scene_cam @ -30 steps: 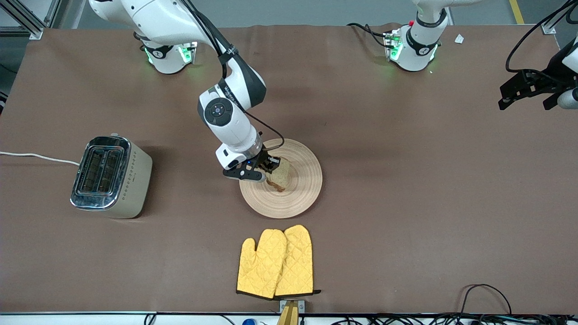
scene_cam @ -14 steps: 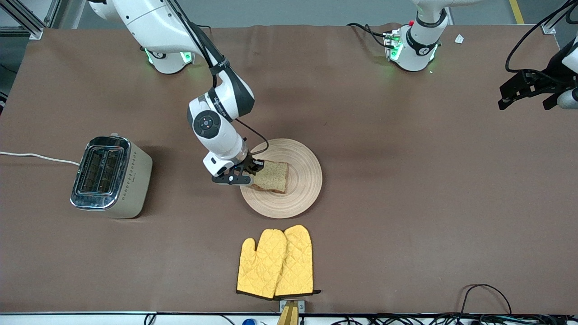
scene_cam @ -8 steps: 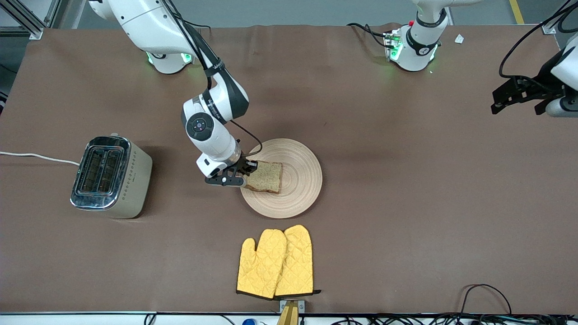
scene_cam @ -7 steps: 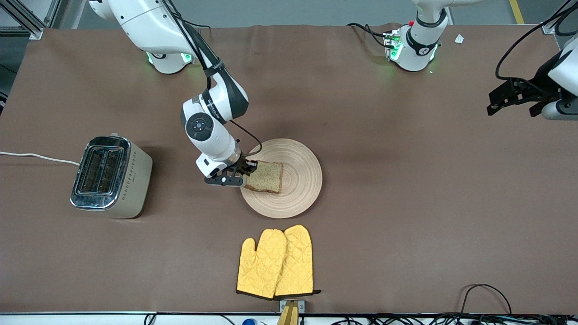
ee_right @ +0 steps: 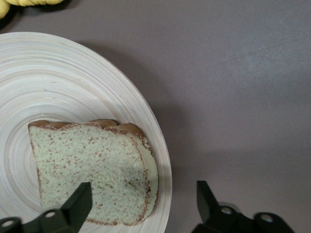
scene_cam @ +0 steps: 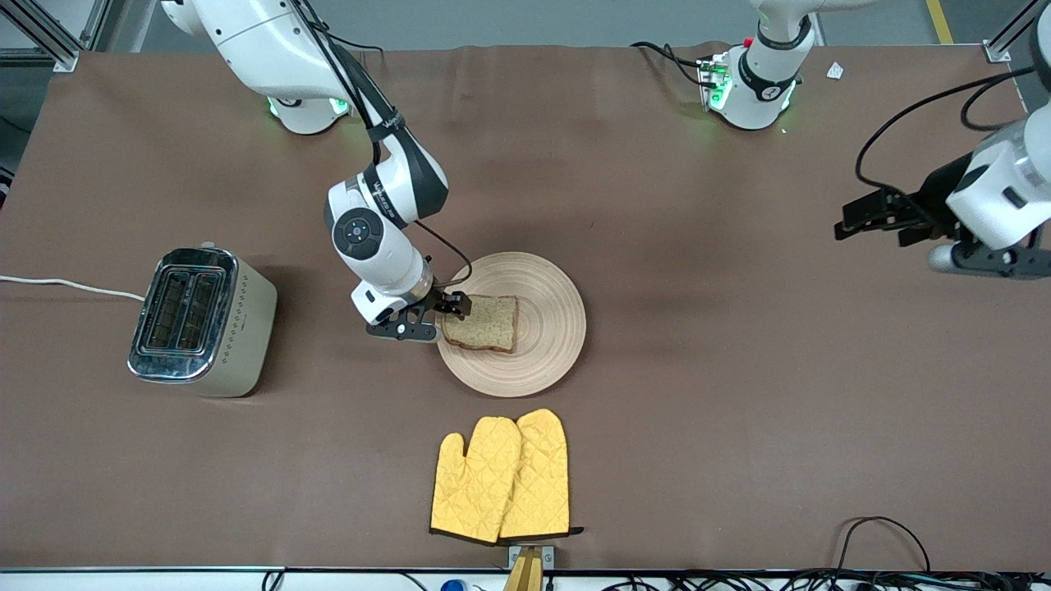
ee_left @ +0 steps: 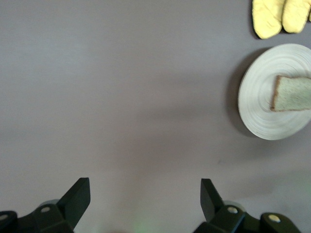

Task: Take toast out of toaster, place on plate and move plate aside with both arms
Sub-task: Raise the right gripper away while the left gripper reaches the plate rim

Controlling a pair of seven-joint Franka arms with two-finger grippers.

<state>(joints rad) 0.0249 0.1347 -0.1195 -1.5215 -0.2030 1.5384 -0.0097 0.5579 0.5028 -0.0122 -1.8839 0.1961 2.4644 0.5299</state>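
The toast [scene_cam: 483, 322] lies flat on the round wooden plate [scene_cam: 552, 345], on the side toward the right arm's end of the table. My right gripper [scene_cam: 431, 318] hovers low over the plate's rim, open and holding nothing. In the right wrist view one finger hangs over the toast [ee_right: 92, 170] and the other over bare table past the plate [ee_right: 73, 87], with the gripper [ee_right: 143, 194] astride the rim. My left gripper [scene_cam: 880, 218] is up over the table toward the left arm's end, open and empty. Its wrist view shows the gripper [ee_left: 146, 194], the plate [ee_left: 260, 114] and the toast [ee_left: 291, 93] well off.
A steel toaster [scene_cam: 201, 322] with a white cord stands toward the right arm's end. A pair of yellow oven mitts [scene_cam: 501, 476] lies nearer to the front camera than the plate, also seen from the left wrist as mitts [ee_left: 277, 17]. Cables run along the table's front edge.
My right gripper has opened and let go of the toast, which now rests flat on the plate. The left arm has swung in from the table's end toward the plate.
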